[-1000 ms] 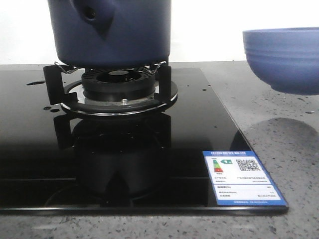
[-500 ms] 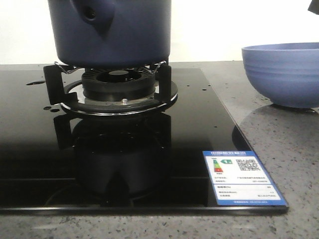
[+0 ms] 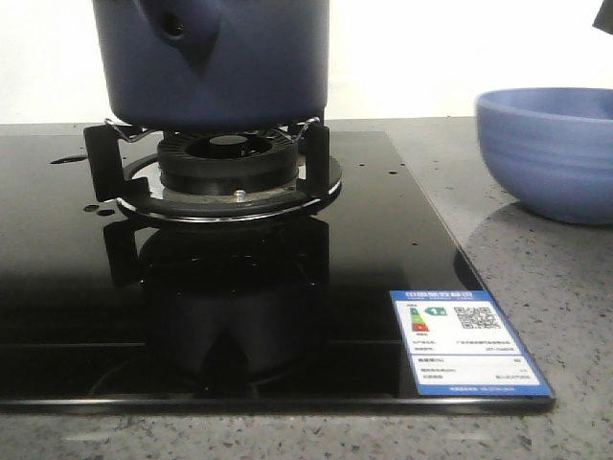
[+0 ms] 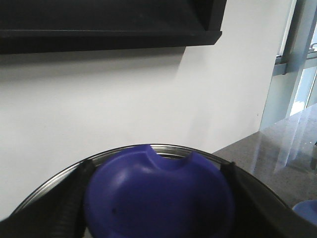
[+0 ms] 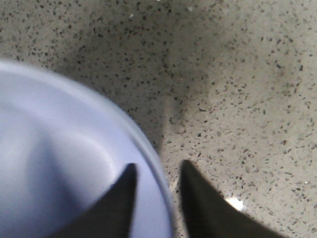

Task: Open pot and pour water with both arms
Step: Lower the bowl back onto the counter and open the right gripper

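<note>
Standing upright (apparently), pot (image 3: 215,62) handle stub faces camera.

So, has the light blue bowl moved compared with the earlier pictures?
Yes. The bowl has come down onto the counter beside the black stove top; earlier it hung higher.

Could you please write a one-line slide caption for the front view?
Dark navy-blue round pot on black burner stand; light-blue ribbed bowl on speckled counter.

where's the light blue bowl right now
In the front view the bowl sits on the speckled counter at the far right, just beyond the black stove's right edge, with the right gripper straddling its rim.
</note>
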